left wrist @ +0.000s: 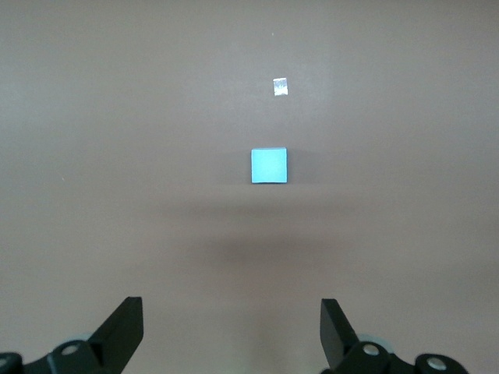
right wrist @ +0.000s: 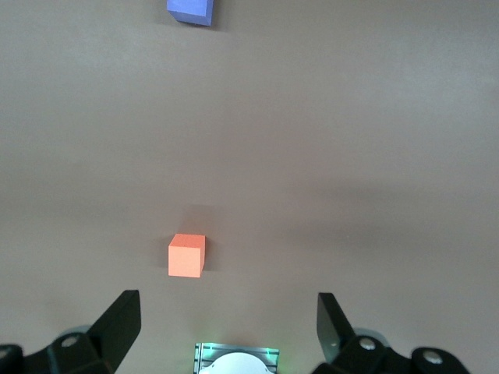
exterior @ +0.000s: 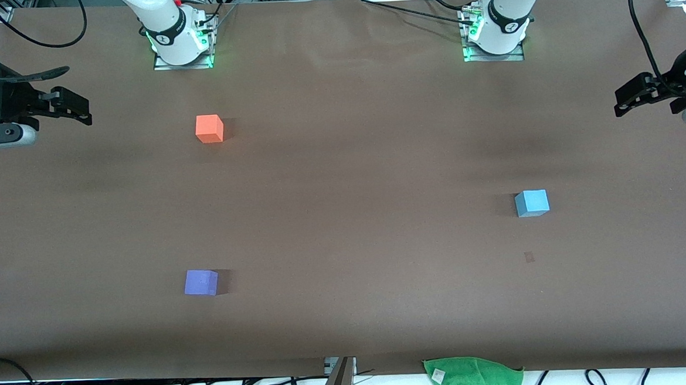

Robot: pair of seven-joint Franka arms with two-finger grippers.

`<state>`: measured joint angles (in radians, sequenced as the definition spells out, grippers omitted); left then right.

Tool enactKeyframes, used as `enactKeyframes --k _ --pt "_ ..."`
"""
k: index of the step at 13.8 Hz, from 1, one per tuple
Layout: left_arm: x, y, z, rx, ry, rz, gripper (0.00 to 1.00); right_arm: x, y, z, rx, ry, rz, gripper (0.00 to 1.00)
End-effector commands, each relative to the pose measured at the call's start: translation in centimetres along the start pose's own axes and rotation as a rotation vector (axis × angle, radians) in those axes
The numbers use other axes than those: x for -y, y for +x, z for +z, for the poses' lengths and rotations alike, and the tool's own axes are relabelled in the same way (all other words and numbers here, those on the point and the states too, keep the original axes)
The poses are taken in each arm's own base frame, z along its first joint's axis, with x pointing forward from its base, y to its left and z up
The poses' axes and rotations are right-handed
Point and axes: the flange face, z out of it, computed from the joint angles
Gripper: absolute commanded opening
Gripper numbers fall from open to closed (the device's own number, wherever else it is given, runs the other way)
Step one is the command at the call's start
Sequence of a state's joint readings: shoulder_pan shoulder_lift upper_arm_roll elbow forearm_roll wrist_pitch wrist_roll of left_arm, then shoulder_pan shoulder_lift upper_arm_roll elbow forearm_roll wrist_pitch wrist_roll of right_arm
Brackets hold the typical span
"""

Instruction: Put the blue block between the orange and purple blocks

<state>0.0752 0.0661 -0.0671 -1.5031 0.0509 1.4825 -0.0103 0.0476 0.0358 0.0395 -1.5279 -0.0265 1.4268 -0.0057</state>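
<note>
The sky-blue block (exterior: 532, 202) sits alone on the brown table toward the left arm's end; it also shows in the left wrist view (left wrist: 269, 165). The orange block (exterior: 209, 128) and the purple block (exterior: 201, 282) sit apart toward the right arm's end, the purple one nearer to the front camera. Both show in the right wrist view, orange (right wrist: 186, 255) and purple (right wrist: 191, 11). My left gripper (exterior: 623, 104) (left wrist: 231, 312) hangs open and empty, high over the left arm's end of the table. My right gripper (exterior: 83, 109) (right wrist: 228, 308) hangs open and empty over the right arm's end.
A green cloth (exterior: 473, 376) lies at the table edge nearest the front camera. A small pale mark (exterior: 529, 257) (left wrist: 281, 86) is on the table just nearer the camera than the blue block. The arm bases (exterior: 179, 39) (exterior: 499, 29) stand along the robots' edge.
</note>
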Motion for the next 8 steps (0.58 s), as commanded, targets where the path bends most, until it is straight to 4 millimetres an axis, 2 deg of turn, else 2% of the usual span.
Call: enactKeyframes --k 1,2,4,5,6,7,8 --pt "1.2 2.6 1.5 0.032 -0.051 0.009 1.00 -0.2 0.1 -0.3 -0.005 0.001 -0.004 1.00" --pt "0.7 3.5 2.7 0.051 -0.044 0.018 1.00 -0.2 0.1 -0.3 -0.003 0.001 -0.004 1.00" --pt "0.6 6.9 6.8 0.059 -0.035 0.025 1.00 -0.2 0.1 -0.3 -0.005 0.001 -0.004 1.00" --pt "0.1 7.9 7.6 0.034 -0.048 0.032 1.00 -0.2 0.1 -0.3 -0.003 0.001 -0.004 1.00" --pt "-0.7 8.8 9.3 0.039 -0.053 0.043 1.00 -0.1 0.1 -0.3 -0.003 0.003 -0.004 1.00" --pt "-2.8 10.5 12.8 0.073 -0.032 0.079 1.00 -0.1 0.1 -0.3 -0.005 0.003 -0.004 1.00" --pt "-4.2 11.2 15.4 0.109 0.019 0.113 1.00 0.0 0.1 -0.3 -0.003 0.001 -0.005 1.00"
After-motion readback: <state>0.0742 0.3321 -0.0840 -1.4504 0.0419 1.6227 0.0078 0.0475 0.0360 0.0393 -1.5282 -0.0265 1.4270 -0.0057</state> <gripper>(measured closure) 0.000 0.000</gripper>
